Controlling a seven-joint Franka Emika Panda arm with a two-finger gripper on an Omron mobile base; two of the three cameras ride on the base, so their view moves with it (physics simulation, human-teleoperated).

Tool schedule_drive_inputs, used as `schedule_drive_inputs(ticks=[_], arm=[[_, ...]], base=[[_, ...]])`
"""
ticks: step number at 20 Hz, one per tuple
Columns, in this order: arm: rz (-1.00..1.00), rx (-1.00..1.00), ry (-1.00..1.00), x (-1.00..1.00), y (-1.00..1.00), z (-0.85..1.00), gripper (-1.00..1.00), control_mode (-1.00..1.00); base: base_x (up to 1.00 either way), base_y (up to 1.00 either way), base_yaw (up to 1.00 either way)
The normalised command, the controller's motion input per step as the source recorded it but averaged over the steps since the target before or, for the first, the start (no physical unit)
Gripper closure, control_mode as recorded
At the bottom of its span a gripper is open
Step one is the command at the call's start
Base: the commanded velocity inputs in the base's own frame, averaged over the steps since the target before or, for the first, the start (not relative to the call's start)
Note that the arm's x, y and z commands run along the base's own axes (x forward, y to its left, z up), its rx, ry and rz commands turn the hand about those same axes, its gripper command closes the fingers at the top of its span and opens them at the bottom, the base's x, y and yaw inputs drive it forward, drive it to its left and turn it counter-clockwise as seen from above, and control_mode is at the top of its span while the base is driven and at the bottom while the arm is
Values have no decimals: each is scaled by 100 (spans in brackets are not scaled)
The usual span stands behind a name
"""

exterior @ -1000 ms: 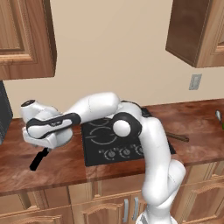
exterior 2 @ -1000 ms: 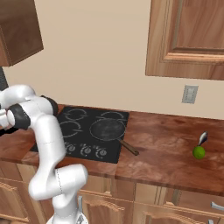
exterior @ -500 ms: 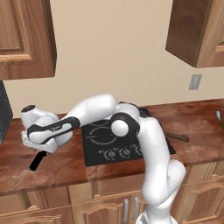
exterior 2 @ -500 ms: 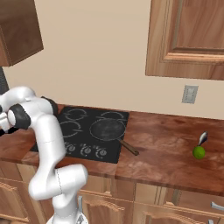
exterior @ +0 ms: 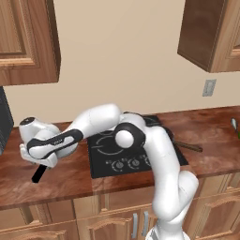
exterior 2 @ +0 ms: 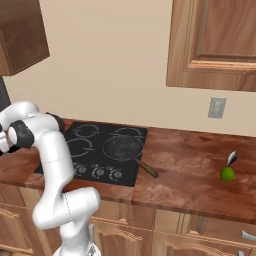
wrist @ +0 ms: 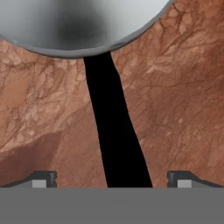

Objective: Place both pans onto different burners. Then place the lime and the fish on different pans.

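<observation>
Hand [wrist: 111, 179] over the left end of the table [exterior: 70, 176], pointing down, fingers [wrist: 41, 178] spread wide apart, nothing clamped between them. In hand view, black handle [wrist: 114, 131] of silver pan [wrist: 78, 24] running straight up between the two fingertips, with clear table surface showing on either side of it; contact between fingers and handle not seen. Pan bowl at the top of that view, shiny grey, resting on the brown stone-pattern table. In left base view, same handle end [exterior: 38, 173] poking out below the white hand body, lying on the table left of the cooktop [exterior: 136, 154]; pan bowl itself partly hidden behind the arm there.

Dark pan [exterior 2: 123, 147] sitting on the cooktop's front right burner as seen in right base view, handle [exterior 2: 146, 169] angled off toward the front right and reaching over the cooktop edge onto the table. Other burner rings [exterior 2: 87, 131] bare. Row of knobs [exterior 2: 100, 172] along the cooktop front.

Lime [exterior 2: 227, 173] on the table far right, well apart from the cooktop and both pans. Small silvery object [exterior 2: 232, 158], presumably the fish, just behind the lime and touching or nearly touching it; too small to tell its form.

Wall socket [exterior 2: 217, 107] above the right part of the table. Wooden cupboards [exterior 2: 215, 42] overhead.
</observation>
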Motion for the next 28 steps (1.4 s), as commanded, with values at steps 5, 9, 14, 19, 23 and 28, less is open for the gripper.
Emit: schedule_drive_inputs(ticks=[5, 9, 14, 19, 23, 28], arm=[[0, 0, -2, 0, 0, -22, -100, -100], [0, 0, 0, 0, 0, -5, 100, -100], [0, 0, 0, 0, 0, 0, 100, -100], [0, 0, 0, 0, 0, 6, 100, -100], [0, 0, -10, -10, 0, 30, 100, -100], [0, 0, -7, -1, -22, 30, 100, -100]], base=[[0, 0, 0], [0, 0, 0], [0, 0, 0], [0, 0, 0], [0, 0, 0], [0, 0, 0]])
